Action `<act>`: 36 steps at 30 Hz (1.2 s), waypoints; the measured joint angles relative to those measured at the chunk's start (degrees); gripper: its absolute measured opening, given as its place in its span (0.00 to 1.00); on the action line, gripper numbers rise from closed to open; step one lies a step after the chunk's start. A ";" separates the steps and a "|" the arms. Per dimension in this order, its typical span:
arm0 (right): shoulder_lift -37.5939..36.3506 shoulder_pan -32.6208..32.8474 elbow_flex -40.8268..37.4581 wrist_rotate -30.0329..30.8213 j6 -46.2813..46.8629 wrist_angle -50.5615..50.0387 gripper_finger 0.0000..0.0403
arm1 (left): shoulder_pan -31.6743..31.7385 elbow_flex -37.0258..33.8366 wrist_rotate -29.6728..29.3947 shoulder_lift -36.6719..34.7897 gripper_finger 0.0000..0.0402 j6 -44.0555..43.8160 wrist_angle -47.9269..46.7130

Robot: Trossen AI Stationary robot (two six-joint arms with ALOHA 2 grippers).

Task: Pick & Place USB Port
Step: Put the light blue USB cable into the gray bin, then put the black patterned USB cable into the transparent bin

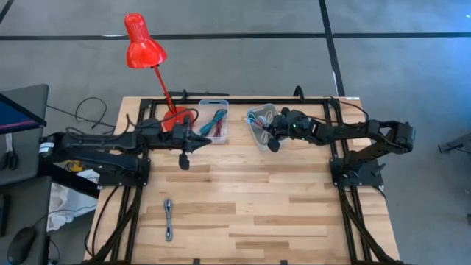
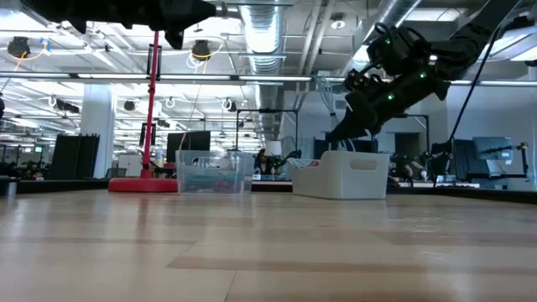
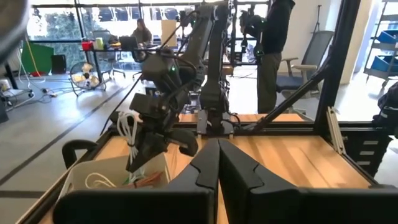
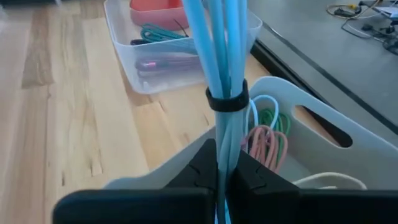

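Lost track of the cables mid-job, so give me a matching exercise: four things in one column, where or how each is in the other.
Things:
1. light blue cable bundle
2. white bin
3. clear bin
4. grey cable

States:
A. lies alone on the wood, away from both bins
B. clamped in the right tool
C. holds teal and purple cables
D. holds pink, green and white cables

Pairs: 1-B, 2-D, 3-C, 4-A

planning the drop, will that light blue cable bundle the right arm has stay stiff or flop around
Likely floppy: the light blue cable bundle is thin strands cinched only by a black tie. The right end effector pinches it by a narrow section, so loose ends may swing. Probably light, hanging freely above the white bin.
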 joint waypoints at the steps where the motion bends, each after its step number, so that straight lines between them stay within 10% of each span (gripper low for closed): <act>1: -0.01 -0.13 0.00 -0.02 0.01 -0.23 0.02 | 0.00 -0.46 0.00 -0.47 0.01 -0.14 0.01; 19: -0.86 -2.64 0.00 4.56 -2.83 -0.27 0.20 | 0.00 -1.55 0.00 -1.25 0.03 -0.19 -0.14; 36: -17.42 1.89 0.35 2.59 -2.50 -5.25 0.36 | 0.00 -1.47 0.01 -1.24 0.03 -5.54 -10.00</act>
